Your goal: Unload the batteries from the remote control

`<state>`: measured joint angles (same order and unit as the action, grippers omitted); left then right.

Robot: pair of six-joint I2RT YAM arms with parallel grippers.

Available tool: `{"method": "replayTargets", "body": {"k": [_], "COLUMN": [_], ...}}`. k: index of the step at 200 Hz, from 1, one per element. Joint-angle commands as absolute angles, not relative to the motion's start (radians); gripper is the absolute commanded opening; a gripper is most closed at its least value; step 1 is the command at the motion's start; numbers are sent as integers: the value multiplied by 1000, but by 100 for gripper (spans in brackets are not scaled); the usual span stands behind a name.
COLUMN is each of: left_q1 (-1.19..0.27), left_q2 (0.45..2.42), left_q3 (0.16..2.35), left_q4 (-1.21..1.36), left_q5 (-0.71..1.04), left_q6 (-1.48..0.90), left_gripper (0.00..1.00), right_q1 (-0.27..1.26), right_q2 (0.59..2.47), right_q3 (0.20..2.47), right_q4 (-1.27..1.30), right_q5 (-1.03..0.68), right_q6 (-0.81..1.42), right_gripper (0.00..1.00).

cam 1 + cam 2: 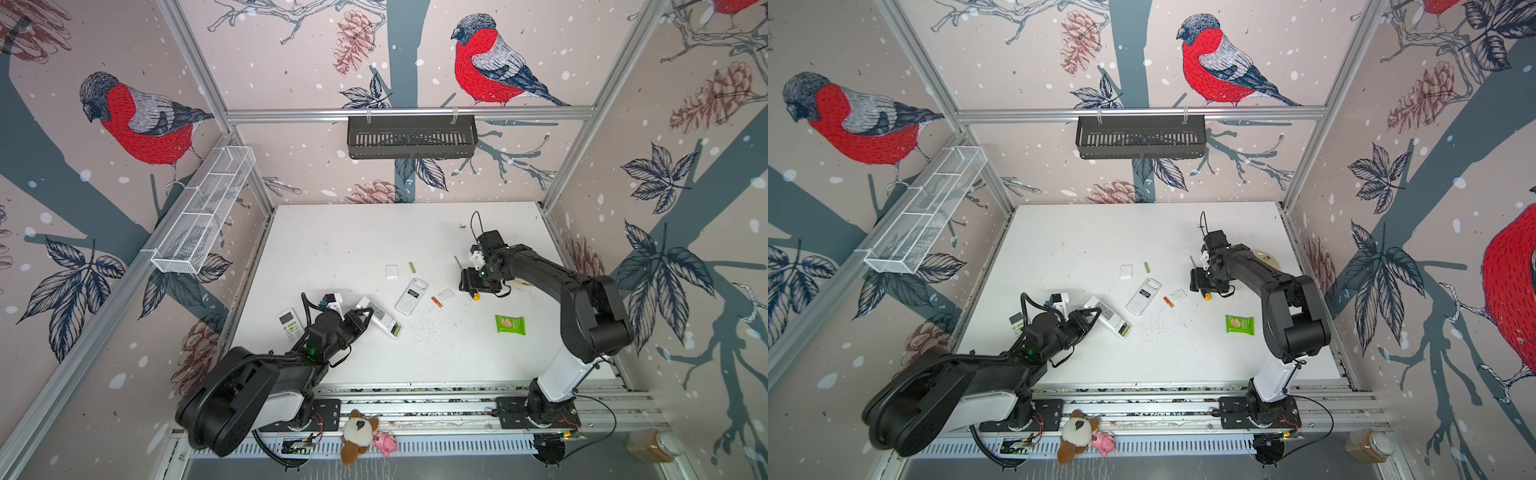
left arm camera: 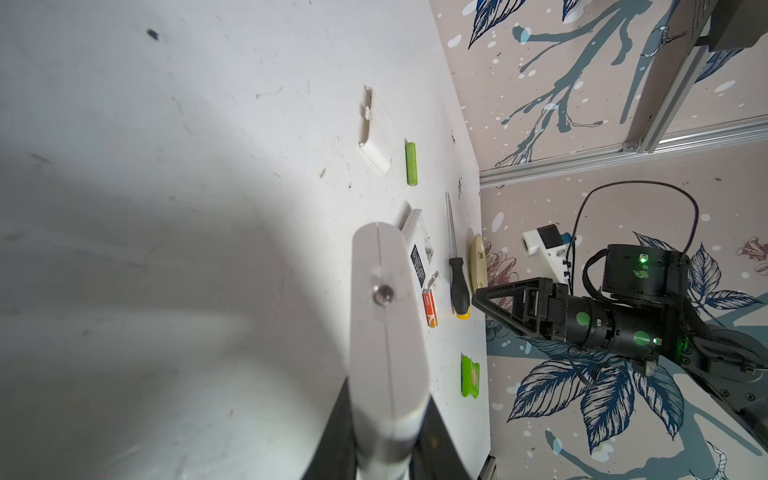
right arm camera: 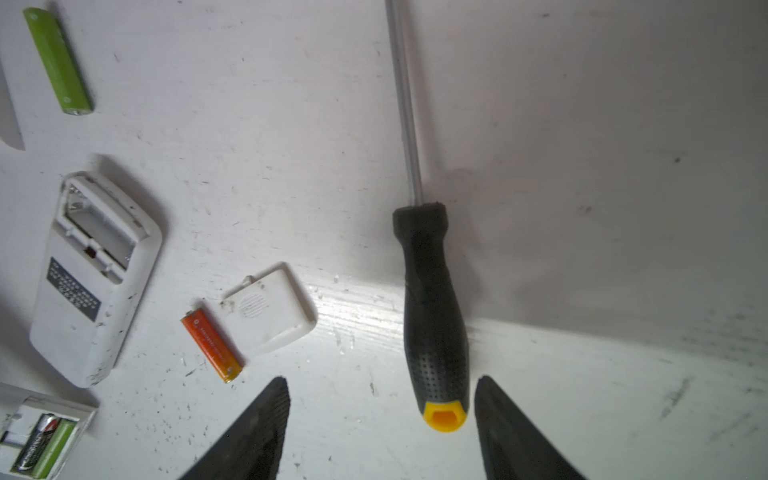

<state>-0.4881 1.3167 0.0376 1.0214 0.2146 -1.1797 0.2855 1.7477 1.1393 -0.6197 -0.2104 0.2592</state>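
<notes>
The scuffed white tabletop [image 1: 353, 232] carries a white rectangular plastic remote [image 1: 411, 296] near its middle, face down, its battery bay open. Toward the far edge lie a lime green cylindrical battery [image 1: 412, 267] and a white square plastic cover [image 1: 391, 271]. Toward the right edge, an orange-red cylindrical battery [image 1: 436, 301] lies just beside a rounded white plastic cover [image 1: 446, 295]. Further right are a black-handled steel screwdriver [image 3: 434, 316] and a green foil packet [image 1: 510, 324].
</notes>
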Motion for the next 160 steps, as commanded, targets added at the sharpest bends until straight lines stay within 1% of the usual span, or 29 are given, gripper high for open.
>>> {"method": "replayTargets", "body": {"k": [1,21,40,53,68,76,84,97,110,117,136,146,160], "left_q1": [-490,-490,-491,-491,-491,-490,-490,-490,-490,-489,-490,-485,-471], "left_q2": [1431,1562,1640,1661,1664,1659,1650,1632,1595,1567,1479,1439,1392], "left_q3": [51,60,40,34,44,62,83,107,120,134,172,204,239], "left_q4": [1225,1351,1441,1459,1424,1381,1321,1231,1126,1045,793,657,519], "left_q5": [230,262,258,262,262,267,266,257,227,203,132,96,63], "left_q6": [-1174,-1193,-1222,-1227,-1220,-1209,-1199,-1191,-1190,-1188,-1180,-1173,-1167], "left_gripper": [0,0,0,0,1,9,22,47,62,67,78,81,86], "right_q1": [282,278,270,267,266,266,267,267,267,268,268,268,271], "right_q2": [1771,1787,1807,1814,1821,1825,1828,1834,1835,1838,1847,1851,1852], "right_q3": [1153,1157,1160,1155,1150,1149,1150,1150,1149,1147,1150,1156,1161], "right_q4": [-613,-603,-601,-594,-586,-584,-582,-577,-570,-568,-570,-572,-571], "right_q5": [-159,-145,-137,-133,-138,-139,-142,-145,-151,-153,-149,-147,-136], "right_q6": [228,218,205,197,188,185,184,189,192,192,197,206,215], "right_gripper": [68,66,62,60,58,57,55,52,51,50,47,45,40]}}
